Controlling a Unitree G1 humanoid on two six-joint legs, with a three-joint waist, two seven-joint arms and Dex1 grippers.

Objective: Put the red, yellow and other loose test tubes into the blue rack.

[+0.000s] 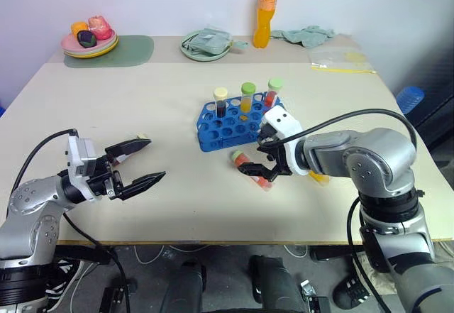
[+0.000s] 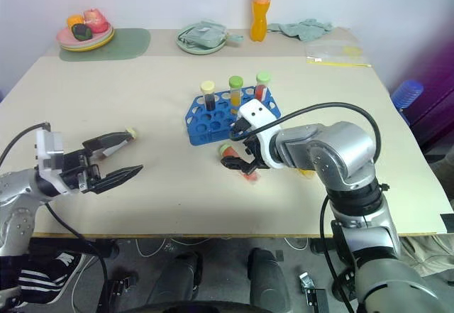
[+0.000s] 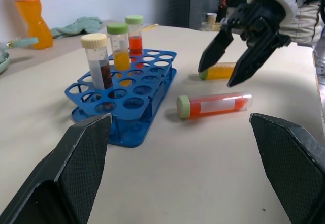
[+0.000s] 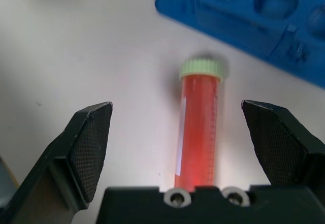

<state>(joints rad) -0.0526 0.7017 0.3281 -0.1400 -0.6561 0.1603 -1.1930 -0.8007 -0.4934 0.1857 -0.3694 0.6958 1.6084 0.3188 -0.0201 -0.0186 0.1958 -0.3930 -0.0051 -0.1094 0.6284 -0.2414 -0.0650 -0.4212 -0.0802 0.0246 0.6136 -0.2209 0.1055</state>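
The red tube (image 4: 198, 127) lies on the table (image 1: 170, 100) at frame centre, just below the rack (image 1: 230, 125). The right gripper (image 1: 268, 167), spread and empty, straddles it, the tube's length running between the fingers. The left gripper (image 1: 142, 162) gapes far left.

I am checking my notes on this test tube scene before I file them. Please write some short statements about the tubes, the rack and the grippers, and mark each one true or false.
1. Three capped tubes stand upright in the blue rack. True.
2. The red tube lying on the table has a green cap. True.
3. The right gripper is shut on the red tube. False: its fingers stand open on either side of it, not touching.
4. The left gripper holds a yellow tube. False: it is open and empty.
5. A yellow tube lies beyond the red one. True.
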